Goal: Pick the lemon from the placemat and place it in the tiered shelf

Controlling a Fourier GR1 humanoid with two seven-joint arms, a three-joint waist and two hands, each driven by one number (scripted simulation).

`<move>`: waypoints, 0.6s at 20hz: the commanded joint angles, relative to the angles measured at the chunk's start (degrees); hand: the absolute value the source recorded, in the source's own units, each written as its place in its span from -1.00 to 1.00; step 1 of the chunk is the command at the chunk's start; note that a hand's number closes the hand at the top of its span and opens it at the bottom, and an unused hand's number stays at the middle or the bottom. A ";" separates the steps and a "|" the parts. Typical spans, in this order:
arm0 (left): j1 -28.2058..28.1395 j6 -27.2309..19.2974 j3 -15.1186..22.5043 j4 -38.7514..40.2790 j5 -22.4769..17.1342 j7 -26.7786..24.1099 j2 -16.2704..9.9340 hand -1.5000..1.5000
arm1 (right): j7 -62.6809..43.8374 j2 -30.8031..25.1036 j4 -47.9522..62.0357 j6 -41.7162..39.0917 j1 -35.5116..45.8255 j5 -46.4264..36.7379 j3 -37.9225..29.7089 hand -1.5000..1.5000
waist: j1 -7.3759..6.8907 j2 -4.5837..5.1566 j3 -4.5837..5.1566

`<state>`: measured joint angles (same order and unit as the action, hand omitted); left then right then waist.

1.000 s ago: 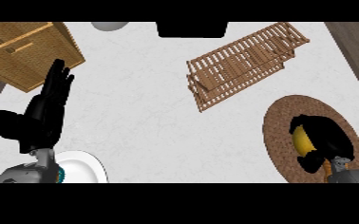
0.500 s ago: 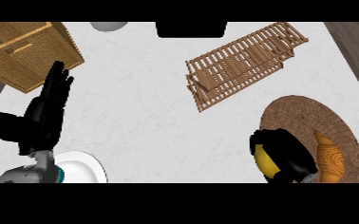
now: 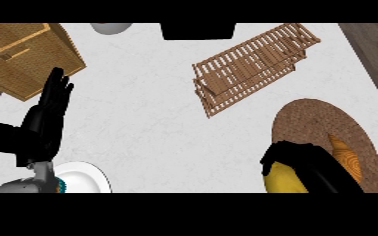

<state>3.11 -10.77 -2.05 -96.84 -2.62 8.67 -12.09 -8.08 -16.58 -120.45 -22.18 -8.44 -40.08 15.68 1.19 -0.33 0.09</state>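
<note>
Yellow shows under the black right hand (image 3: 299, 162) at the lower right of the head view: this is the lemon (image 3: 284, 180), and the hand's fingers curl over its top and far side, holding it. The fruit sits at the near-left edge of the round woven placemat (image 3: 314, 117), partly past its rim toward the white counter (image 3: 148, 110); whether it is lifted or touching the mat I cannot tell.

What matters for the coming move is direction. The wooden tiered shelf (image 3: 247, 67) lies up and to the left of the held lemon, well apart from it, with bare counter and the placemat's far edge between. Its slatted length runs on a diagonal, from lower left to upper right. The right hand is plainly the nearer one; the left hand (image 3: 48, 117) rests open, fingers straight, at the view's left edge beside a wooden box (image 3: 29, 57).

Much is cut off. The lemon's lower end runs into the frame's bottom, and the hand covers most of its upper part, so its long axis is hard to judge. An orange-brown wooden thing (image 3: 347, 160) on the mat, right of the hand, is half hidden and I cannot name it. A white plate (image 3: 85, 177) shows only partly at lower left.
</note>
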 commanded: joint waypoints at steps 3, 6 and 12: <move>0.73 0.59 -0.19 -0.83 -0.29 0.91 -0.23 0.00 | -13.12 3.92 -16.12 -3.56 1.88 10.12 -10.84 1.00 | -0.49 0.12 -0.01; 1.05 0.95 -0.42 -0.15 -0.01 0.49 -0.22 0.00 | -20.40 1.23 -16.47 -8.18 10.18 16.11 -19.23 1.00 | -1.24 0.33 -0.03; 0.63 1.23 0.70 -1.40 0.95 1.10 1.18 0.00 | -27.80 -1.08 -8.34 -9.16 25.10 21.12 -25.98 1.00 | -1.58 0.31 -0.06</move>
<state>4.28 -9.55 -2.53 -96.26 -2.32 8.80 -11.81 -29.67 -16.18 -131.96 -29.62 7.51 -23.52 -5.22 0.01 -0.05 0.05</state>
